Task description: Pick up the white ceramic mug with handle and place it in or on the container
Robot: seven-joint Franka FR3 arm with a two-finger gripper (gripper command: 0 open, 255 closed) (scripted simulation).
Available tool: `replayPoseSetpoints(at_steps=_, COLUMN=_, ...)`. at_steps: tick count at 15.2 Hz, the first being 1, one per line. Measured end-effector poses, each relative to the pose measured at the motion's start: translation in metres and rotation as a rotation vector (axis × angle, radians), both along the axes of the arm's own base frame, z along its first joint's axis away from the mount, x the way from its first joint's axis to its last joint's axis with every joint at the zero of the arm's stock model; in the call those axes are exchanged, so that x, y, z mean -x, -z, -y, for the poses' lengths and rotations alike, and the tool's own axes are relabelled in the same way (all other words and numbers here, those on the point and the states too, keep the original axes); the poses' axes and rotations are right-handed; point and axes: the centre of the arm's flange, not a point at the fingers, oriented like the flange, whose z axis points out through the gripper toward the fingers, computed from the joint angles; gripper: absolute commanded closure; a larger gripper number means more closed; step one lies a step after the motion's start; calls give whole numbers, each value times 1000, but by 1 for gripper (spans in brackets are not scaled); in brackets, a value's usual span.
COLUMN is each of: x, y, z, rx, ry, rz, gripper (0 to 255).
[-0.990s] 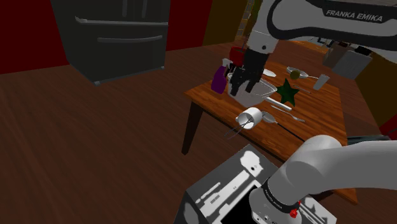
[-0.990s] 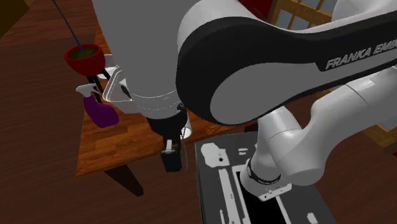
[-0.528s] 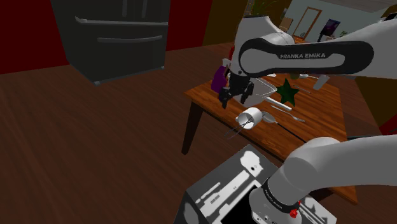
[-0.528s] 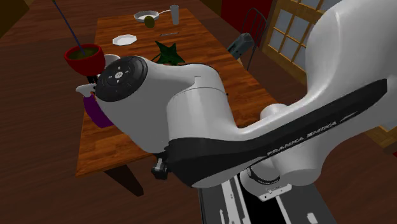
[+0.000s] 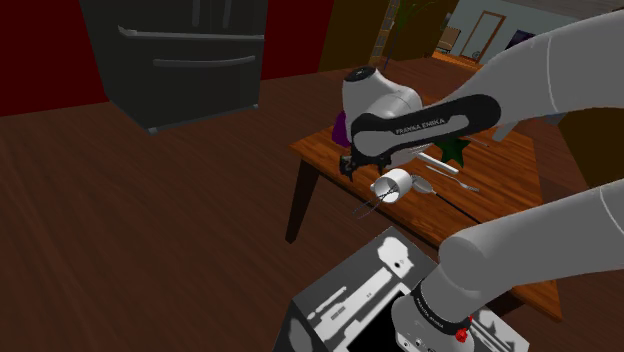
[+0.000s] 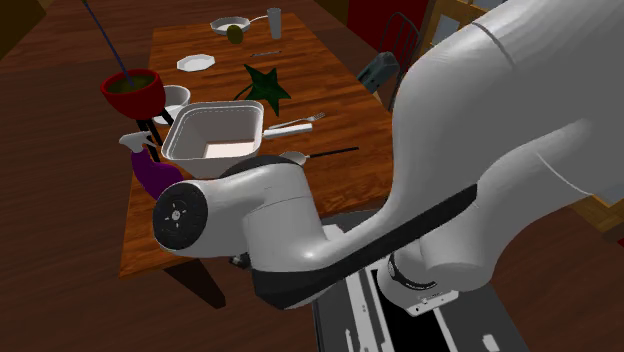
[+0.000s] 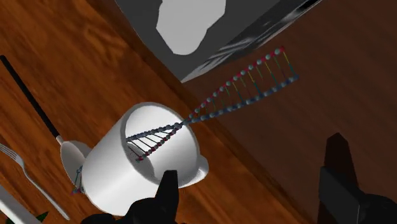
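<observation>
Mug (image 7: 111,175) on side, nr pincer (image 7: 253,160), fingers (image 7: 167,192) apart

Counts: one table (image 6: 140,235) carried one white mug (image 7: 111,175), one white square container (image 6: 185,130), one red bowl (image 6: 135,103), one purple spray bottle (image 6: 155,178), one green star (image 6: 262,84), two white plates (image 6: 196,63) (image 6: 218,23) and one helix model (image 7: 245,86); one dark refrigerator (image 5: 180,60) stood apart.

The shoulder view is dim: the floor (image 5: 120,230) and fridge (image 5: 180,60) at the left are dark, with only a pale sheen along the fridge's handles, while a far room (image 5: 470,25) at the upper right glows brighter. The table (image 5: 505,195) takes a warm, even light. The arm (image 6: 470,130) is pale on top and shades softly to grey beneath, without glare. The mug (image 7: 137,165) is brightest at its rim, a shade greyer along its side.
</observation>
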Motion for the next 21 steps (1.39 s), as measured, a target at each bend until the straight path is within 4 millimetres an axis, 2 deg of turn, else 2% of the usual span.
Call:
replayPoseSetpoints(at_steps=5, x=-9, y=56, z=32, rx=166, ry=167, rz=1, gripper=0)
replayPoseSetpoints(at_steps=6, x=-8, y=62, z=37, rx=183, ry=184, rz=2, gripper=0)
replayPoseSetpoints(at_steps=13, x=-4, y=92, z=59, rx=202, ry=202, rz=6, gripper=0)
replayPoseSetpoints(at_steps=20, x=-3, y=95, z=62, rx=202, ry=201, rz=6, gripper=0)
replayPoseSetpoints(at_steps=21, x=-2, y=95, z=62, rx=202, ry=201, rz=7, gripper=255)
